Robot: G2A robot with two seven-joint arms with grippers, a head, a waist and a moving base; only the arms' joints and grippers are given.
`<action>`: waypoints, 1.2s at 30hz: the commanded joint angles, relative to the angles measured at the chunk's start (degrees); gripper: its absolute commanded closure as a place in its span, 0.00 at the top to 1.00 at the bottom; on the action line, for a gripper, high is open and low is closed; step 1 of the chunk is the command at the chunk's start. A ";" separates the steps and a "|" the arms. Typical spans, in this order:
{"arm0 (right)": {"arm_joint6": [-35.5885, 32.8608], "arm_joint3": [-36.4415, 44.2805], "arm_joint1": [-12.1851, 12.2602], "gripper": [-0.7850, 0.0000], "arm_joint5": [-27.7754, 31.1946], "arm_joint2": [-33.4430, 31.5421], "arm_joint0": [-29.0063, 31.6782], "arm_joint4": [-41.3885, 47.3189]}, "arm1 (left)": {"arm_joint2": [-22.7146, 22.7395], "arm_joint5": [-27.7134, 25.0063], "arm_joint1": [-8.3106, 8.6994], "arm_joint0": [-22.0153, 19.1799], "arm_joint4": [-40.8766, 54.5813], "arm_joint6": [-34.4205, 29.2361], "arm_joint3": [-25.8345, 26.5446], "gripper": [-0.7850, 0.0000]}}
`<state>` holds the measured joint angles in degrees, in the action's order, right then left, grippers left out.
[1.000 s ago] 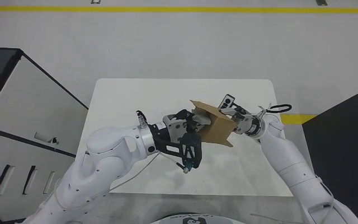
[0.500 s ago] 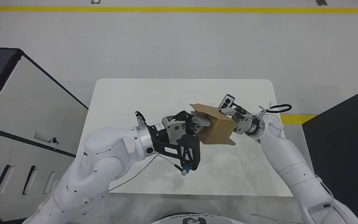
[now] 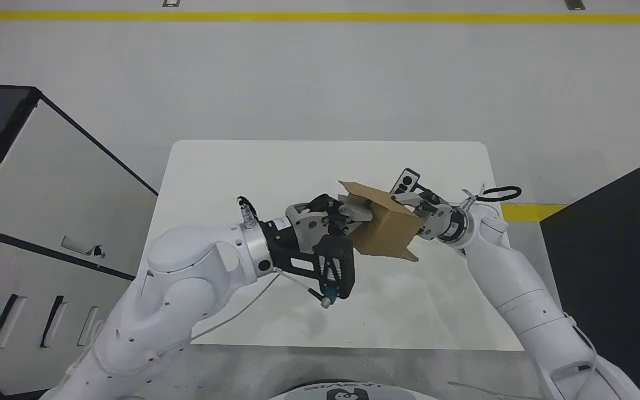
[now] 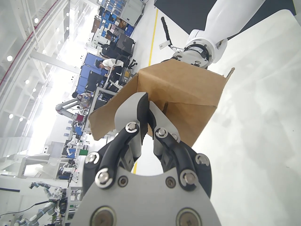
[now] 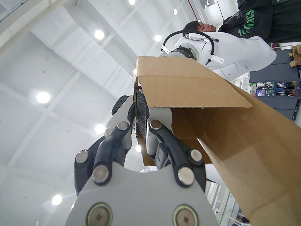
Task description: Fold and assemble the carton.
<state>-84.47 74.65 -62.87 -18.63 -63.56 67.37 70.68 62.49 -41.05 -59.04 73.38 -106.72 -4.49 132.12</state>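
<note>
Partly opened brown carton (image 3: 388,228) held clear of the white tabletop (image 3: 230,180), between the two tools. Left tool (image 4: 147,103): fingers drawn together on nothing at the carton's open mouth, with the rest of the carton extending beyond the fingertips. Right tool (image 5: 139,101): fingers clamped on a thin cardboard wall at the opposite side of the carton, the ribbed pad (image 5: 141,114) pressed flat against it. In the top view the carton sits tilted between the tools, and one flap projects from its far edge. In the right wrist view another flap folds over the open mouth just past the fingertips. The tabletop lies beneath both tools.
</note>
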 commanded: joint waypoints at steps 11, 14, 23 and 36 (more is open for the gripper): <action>0.00 0.00 0.00 0.00 0.00 0.00 0.00 0.00 | 0.44 -0.06 -0.05 -0.16 0.07 -1.34 0.04 0.00; 0.00 0.00 0.00 0.00 0.00 0.00 0.00 0.00 | 1.12 -0.10 0.03 0.24 0.19 -1.29 0.30 0.00; 0.00 0.00 0.00 0.00 0.00 0.00 0.00 0.00 | -0.20 -0.52 -0.05 0.42 -0.06 -0.78 0.05 0.00; 0.00 0.00 0.00 0.00 0.00 0.00 0.00 0.00 | 1.17 -0.18 0.01 0.58 0.26 -1.23 0.13 0.00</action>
<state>-84.47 74.65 -62.87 -18.63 -63.56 67.37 70.68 63.70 -41.19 -59.02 73.90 -106.43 -5.73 132.16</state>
